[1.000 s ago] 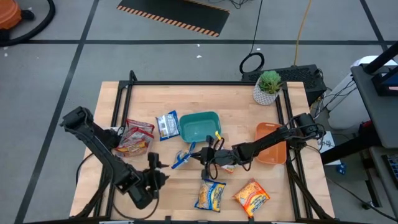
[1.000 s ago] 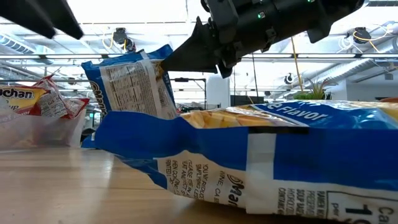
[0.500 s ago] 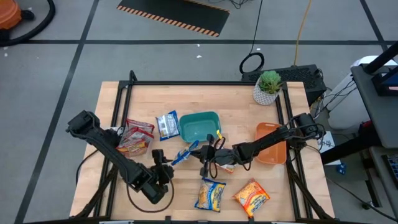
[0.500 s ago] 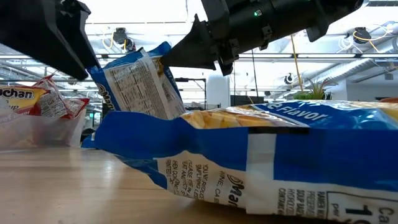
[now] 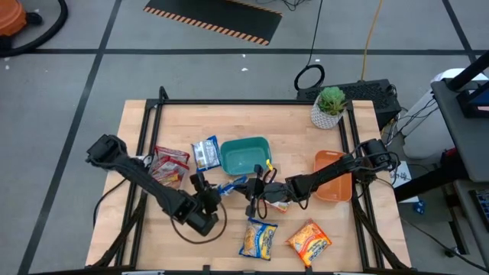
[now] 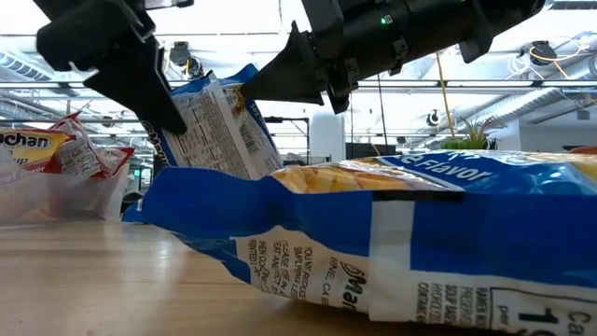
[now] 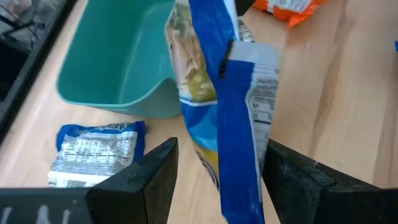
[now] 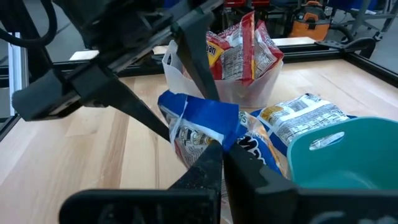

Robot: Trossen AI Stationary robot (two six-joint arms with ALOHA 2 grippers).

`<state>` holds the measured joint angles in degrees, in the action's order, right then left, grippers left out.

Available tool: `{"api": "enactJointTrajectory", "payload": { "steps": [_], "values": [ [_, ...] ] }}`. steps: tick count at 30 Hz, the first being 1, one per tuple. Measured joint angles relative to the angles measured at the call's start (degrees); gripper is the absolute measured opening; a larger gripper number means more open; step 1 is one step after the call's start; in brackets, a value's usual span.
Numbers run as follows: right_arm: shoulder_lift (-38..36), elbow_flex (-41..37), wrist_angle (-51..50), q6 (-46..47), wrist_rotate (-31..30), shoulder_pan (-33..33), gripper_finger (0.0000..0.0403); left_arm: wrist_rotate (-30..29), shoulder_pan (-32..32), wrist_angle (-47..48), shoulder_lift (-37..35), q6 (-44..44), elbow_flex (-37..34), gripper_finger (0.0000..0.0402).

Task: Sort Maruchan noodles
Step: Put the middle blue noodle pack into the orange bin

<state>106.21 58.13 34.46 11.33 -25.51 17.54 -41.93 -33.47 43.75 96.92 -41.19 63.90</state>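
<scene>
- High view: right gripper (image 5: 250, 189), fingers shut on blue packet (image 5: 233, 186), holds it up at desk (image 5: 290, 122) centre, 6 o'clock of teal bin (image 5: 244, 155). Left gripper (image 5: 205, 189) at packet's 9 o'clock.
- Low view: packet upright betw both arms.
- Left wrist: fingers (image 7: 146, 180) open, straddling packet, not closed yet.
- Right wrist: pinch only on wrapper edge.
- Risk: crinkly wrapper could slip/tear if both arms pull during handover; early release = drop.

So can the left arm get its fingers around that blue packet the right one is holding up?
Probably yes. The left gripper is open, one finger on either side of the upright blue packet, which the right gripper pinches; nothing sits between.
</scene>
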Motion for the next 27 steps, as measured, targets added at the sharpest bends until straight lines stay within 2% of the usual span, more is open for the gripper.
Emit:
{"api": "enactJointTrajectory", "payload": {
  "steps": [5, 12, 15, 21, 27],
  "values": [
    [0.0, 0.0, 0.0, 0.0, 0.0, 0.0, 0.0, 0.8, 0.3, -0.4, 0.0, 2.0, 0.0, 0.0211],
    [0.0, 0.0, 0.6, 0.0, 0.3, 0.1, 0.0002, 0.8, -0.4, -0.4, 0.0, 6.9, 0.0, 0.0127],
    [0.0, 0.0, 0.5, -0.7, 1.2, 0.2, 0.0012, 0.8, -0.7, -0.3, 0.0, 7.8, 0.0, 0.0106],
    [-2.1, 0.0, -2.1, -5.0, 1.8, 1.4, 0.0059, 1.0, -2.0, -0.4, -0.9, 7.9, 0.2, 0.0097],
    [-11.0, 0.0, -14.0, -4.1, 1.7, 3.5, 0.0124, 0.1, -4.3, -1.1, -5.1, 8.0, 1.1, 0.0097]
  ]
}}
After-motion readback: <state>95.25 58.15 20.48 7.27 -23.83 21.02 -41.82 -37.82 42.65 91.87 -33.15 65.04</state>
